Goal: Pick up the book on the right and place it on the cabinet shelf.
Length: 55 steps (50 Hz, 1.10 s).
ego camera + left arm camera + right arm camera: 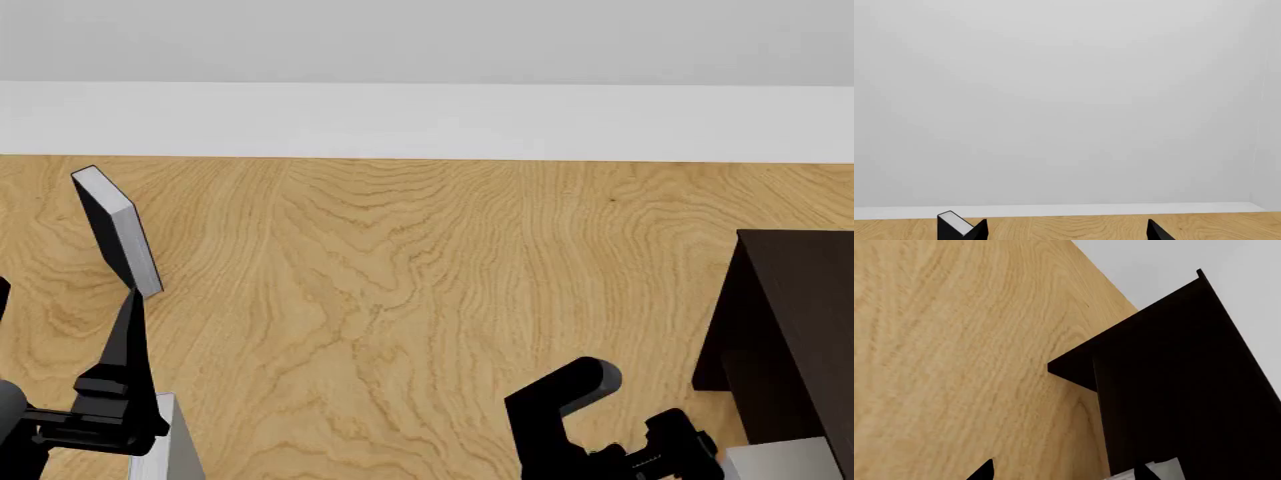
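One gripper, the right (667, 440), state indeterminable, should ease the grey book (787, 462) squarely onto the cabinet shelf (801, 310) beside it.

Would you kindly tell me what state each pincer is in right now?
Left pincer: open, empty.
Right pincer: open, nothing between its tips.
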### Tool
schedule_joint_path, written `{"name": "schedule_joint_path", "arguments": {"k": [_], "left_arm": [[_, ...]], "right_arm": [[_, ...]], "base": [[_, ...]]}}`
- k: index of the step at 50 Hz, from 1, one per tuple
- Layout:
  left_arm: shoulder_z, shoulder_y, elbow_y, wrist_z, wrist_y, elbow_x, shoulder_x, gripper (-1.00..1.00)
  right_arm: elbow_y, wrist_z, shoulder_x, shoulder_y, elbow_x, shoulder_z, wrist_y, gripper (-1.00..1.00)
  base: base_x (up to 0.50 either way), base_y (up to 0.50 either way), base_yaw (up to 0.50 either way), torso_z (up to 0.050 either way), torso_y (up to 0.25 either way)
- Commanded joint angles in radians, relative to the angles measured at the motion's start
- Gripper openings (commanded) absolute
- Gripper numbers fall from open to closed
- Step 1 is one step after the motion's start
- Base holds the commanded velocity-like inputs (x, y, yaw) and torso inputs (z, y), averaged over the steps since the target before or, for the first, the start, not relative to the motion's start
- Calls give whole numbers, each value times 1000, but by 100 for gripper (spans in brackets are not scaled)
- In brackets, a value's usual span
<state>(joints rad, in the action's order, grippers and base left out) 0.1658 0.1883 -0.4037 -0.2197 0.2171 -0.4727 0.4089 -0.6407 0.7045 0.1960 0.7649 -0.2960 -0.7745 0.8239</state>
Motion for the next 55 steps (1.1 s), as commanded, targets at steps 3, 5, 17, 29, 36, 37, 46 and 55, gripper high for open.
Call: {"name": "schedule_joint_path", "arguments": {"k": [3, 5, 17, 29, 36, 37, 46, 55], "left_arm": [[1, 0, -2, -2, -1, -4, 3, 100], [3, -1, 0, -2, -3, -2, 3, 100], [8, 4, 11, 0, -8, -1, 1, 100], [8, -2, -1, -5, -9, -4, 6, 100], [8, -2, -9, -9, -5, -6, 9, 100], [9, -2, -9, -9, -5, -6, 9, 100], [11, -1, -9, -12, -5, -7, 11, 100], [11, -2, -9, -13, -9, -8, 12, 100]], "right_arm": [[231, -10, 62, -65, -117, 89, 129, 100], [252, -12, 68, -69, -131, 97, 150, 100], [404, 10, 107, -90, -218, 170, 287, 100], [490, 40, 137, -89, -272, 213, 419, 100], [465, -44, 141, -85, -295, 197, 368, 100], [458, -53, 140, -84, -297, 198, 358, 100], [395, -124, 133, -72, -291, 166, 295, 100], [348, -158, 126, -59, -287, 155, 261, 100]], "base": [[0, 0, 0, 0, 0], [0, 0, 0, 0, 0], [0, 0, 0, 0, 0], [0, 0, 0, 0, 0], [0, 0, 0, 0, 0], [0, 0, 0, 0, 0], [0, 0, 0, 0, 0], [0, 0, 0, 0, 0]]}}
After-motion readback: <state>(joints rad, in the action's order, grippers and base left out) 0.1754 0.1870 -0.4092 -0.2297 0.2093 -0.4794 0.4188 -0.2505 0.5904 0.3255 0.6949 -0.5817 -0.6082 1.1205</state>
